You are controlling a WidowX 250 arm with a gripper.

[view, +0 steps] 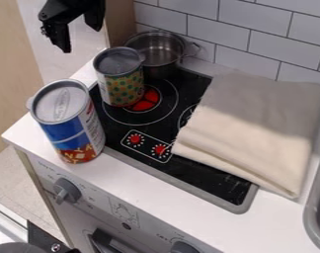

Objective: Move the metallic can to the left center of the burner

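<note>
High at the upper left, above the counter's back left corner, the black gripper (82, 39) hangs open, its two fingers apart with nothing between them. Below and to its right, a can with a metallic grey top and a green and orange dotted label (121, 81) stands upright on the left part of the black burner surface (199, 170), partly over the red-marked ring. A larger blue, white and red can (69, 123) stands upright at the stove's left edge, nearer the camera. Which can the task means, I cannot tell.
A steel pot (159, 53) stands behind the dotted can, near the tiled wall (255, 24). A folded beige cloth (255, 128) covers the stove's right part. A sink rim (313, 212) lies at the right edge.
</note>
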